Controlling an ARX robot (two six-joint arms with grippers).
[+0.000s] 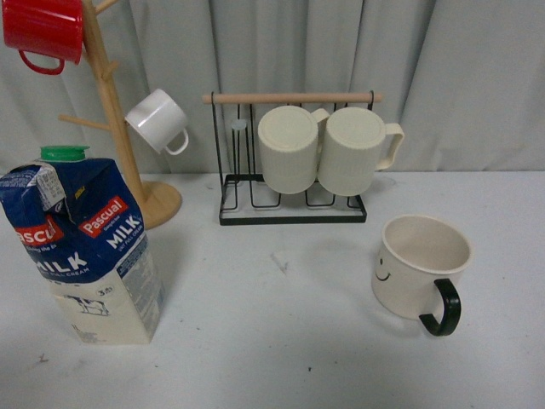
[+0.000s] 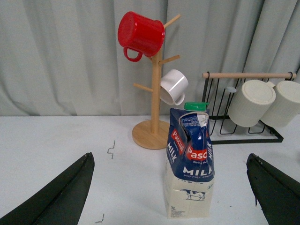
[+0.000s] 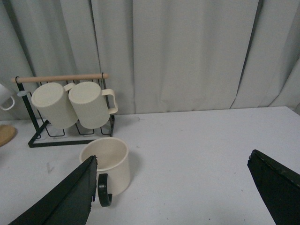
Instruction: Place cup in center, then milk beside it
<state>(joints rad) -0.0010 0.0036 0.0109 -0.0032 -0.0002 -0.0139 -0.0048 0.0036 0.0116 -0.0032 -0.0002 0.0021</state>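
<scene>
Front view is showing the cup (image 1: 421, 264) sitting right and the milk (image 1: 85, 247) standing left on the counter (image 1: 281, 366), both outside the center (image 1: 289, 285). The left claw (image 2: 169, 161) and the right claw (image 3: 173, 158) are hanging spread wide and empty, each facing its thing, ready for grabbing.

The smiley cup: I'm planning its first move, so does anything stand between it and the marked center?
Nothing visible does. Only bare white tabletop lies between the cup and the center. The milk stands on the center's other side, and the mug rack sits farther back.
</scene>
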